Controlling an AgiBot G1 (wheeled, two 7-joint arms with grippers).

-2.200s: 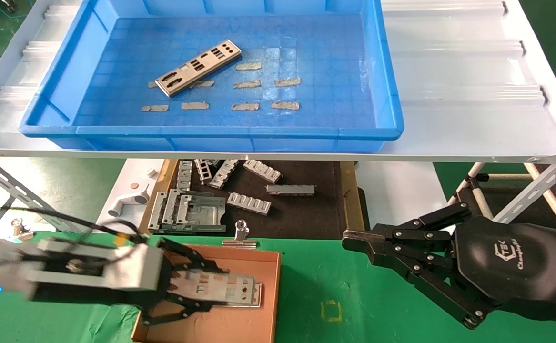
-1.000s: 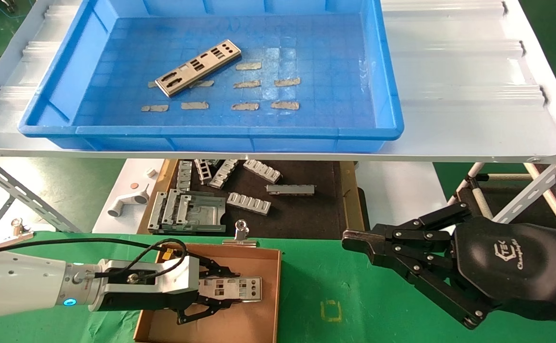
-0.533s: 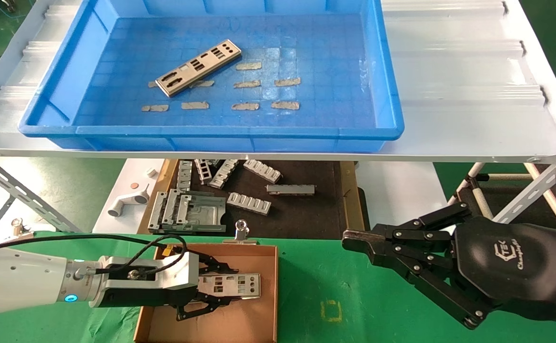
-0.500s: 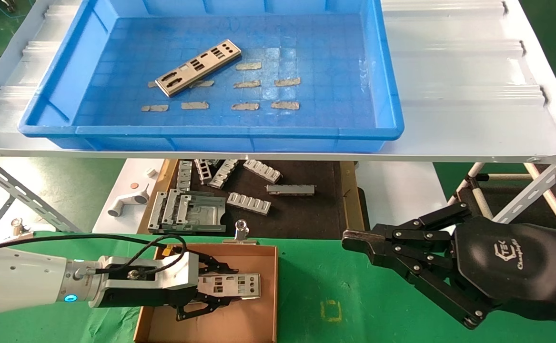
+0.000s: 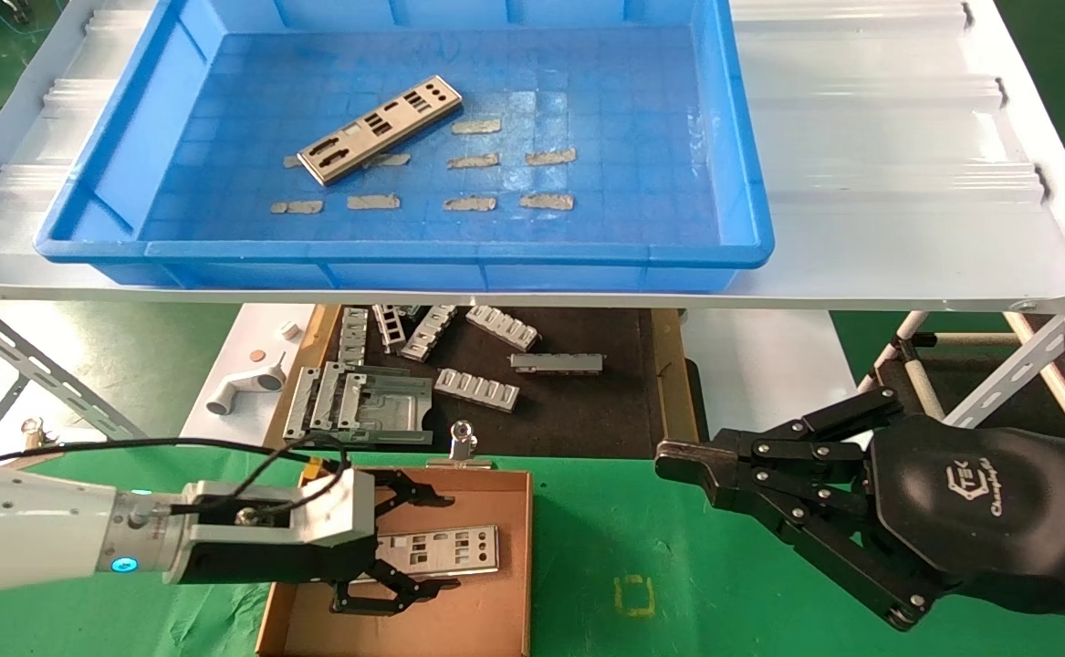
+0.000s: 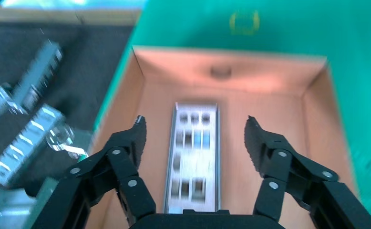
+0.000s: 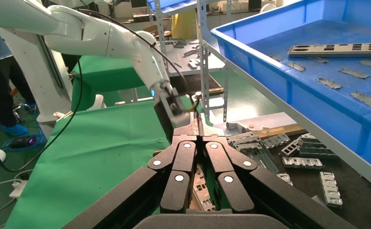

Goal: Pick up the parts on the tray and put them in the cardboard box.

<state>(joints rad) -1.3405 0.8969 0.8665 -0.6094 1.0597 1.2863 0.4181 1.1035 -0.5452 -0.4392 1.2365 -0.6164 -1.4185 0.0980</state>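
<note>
In the head view, your left gripper [image 5: 404, 547] has let go: half a second ago its fingers were clamped on a plate, and now they stand spread wide, holding nothing. That plate [image 5: 441, 551] lies flat on the floor of the cardboard box [image 5: 486, 630], between the open fingers and free of them. That delivery looks done. One more plate [image 5: 379, 129] waits far ahead of the gripper, in the blue tray [image 5: 404, 251], among tape scraps [image 5: 470, 204]. Your right gripper [image 5: 710, 479] hangs parked beside the box, fingers together and empty.

From the left wrist, the plate [image 6: 193, 157] sits centred between the parted fingers [image 6: 138, 138]; it seems untouched, though motion blur softens it.

The right wrist view shows that gripper's fingers pressed shut, with the remaining plate [image 7: 335, 49] well beyond them.
</note>
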